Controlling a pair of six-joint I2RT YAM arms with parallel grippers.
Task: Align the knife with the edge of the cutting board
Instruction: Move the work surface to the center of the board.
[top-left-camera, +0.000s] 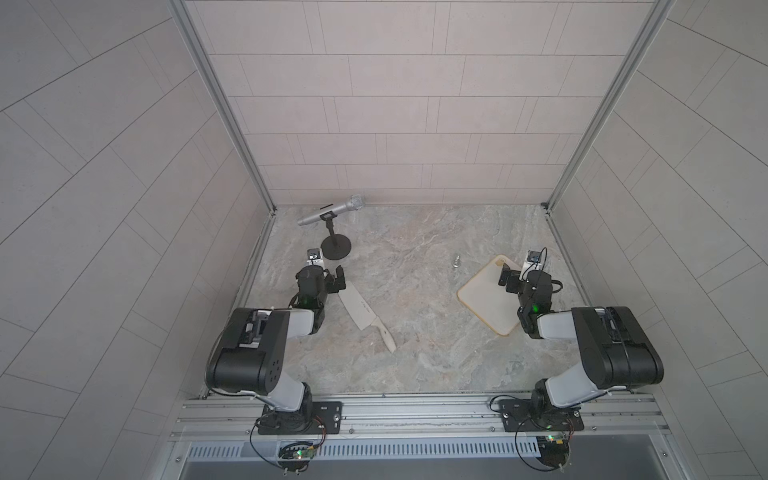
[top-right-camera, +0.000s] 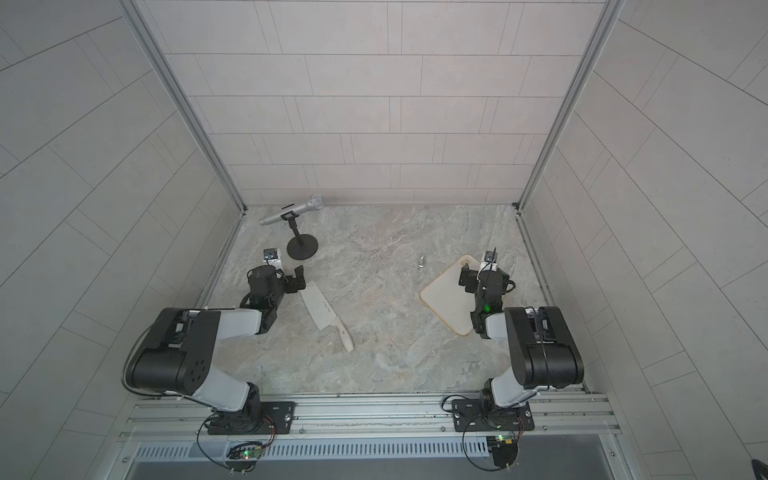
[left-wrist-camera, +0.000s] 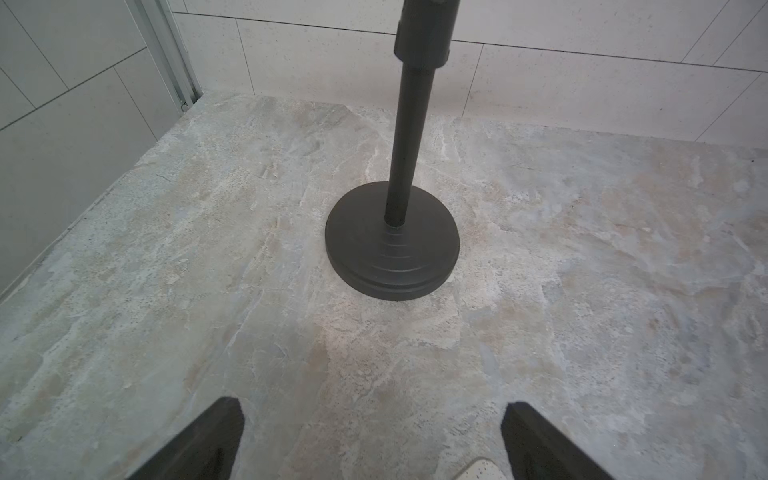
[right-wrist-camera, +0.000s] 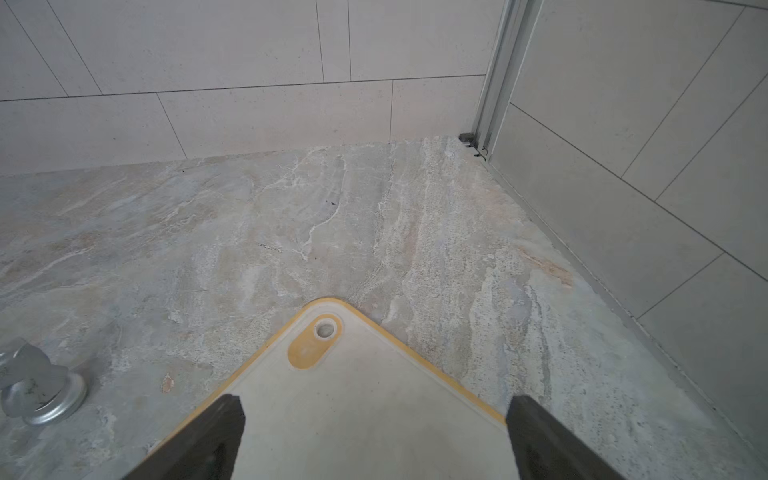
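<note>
two released end effectors; knife (top-left-camera: 358, 308) and cutting board (top-left-camera: 486, 297) lie well apart on the counter (top-left-camera: 415, 332).
left end effector (left-wrist-camera: 374, 409) hangs empty by the blade tip; right end effector (right-wrist-camera: 374, 405) hovers empty above the board's holed corner. judged best: grasp the handle, carry it across, set the blade parallel beside a board edge.

The mottled grey stone-look tabletop (left-wrist-camera: 166, 291) appears matt and faintly rough. The cream rounded cutting board (right-wrist-camera: 374, 415) looks like smooth, matt plastic. The round black stand base (left-wrist-camera: 390, 249) is matt; the small silver fitting (right-wrist-camera: 39, 392) is shiny metal.
</note>
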